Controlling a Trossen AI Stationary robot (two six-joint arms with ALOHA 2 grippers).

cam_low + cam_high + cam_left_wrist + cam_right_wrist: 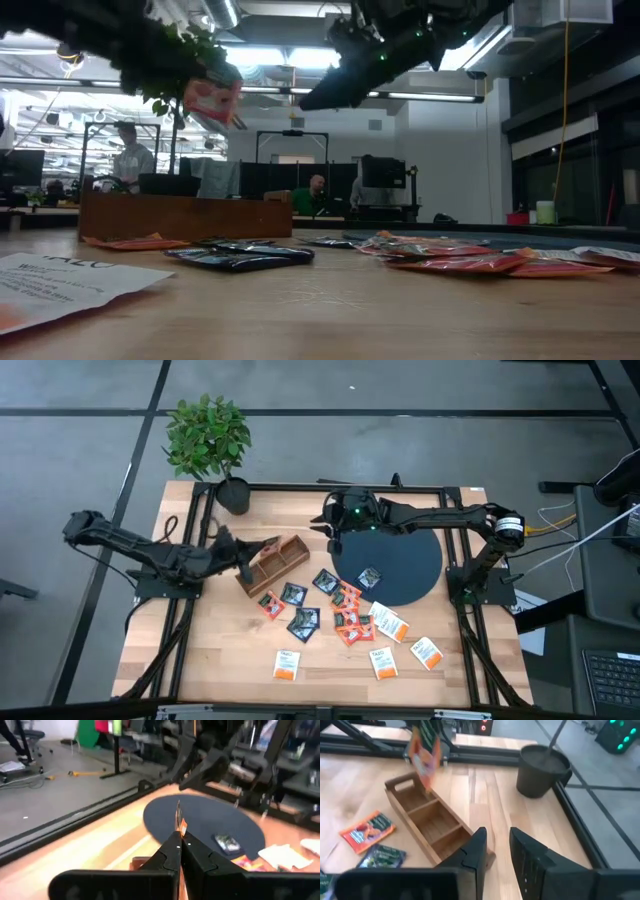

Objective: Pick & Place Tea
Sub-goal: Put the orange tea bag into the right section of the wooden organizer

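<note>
Left claw [179, 851] clamped on red-orange sachet [179, 822] above wooden box [276, 562]; right claw [497, 851] narrowly parted, empty

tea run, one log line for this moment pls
left gripper: shut on red-orange sachet, above wooden box | right gripper: open, empty, left of dark disc | other sachets: on table
</note>
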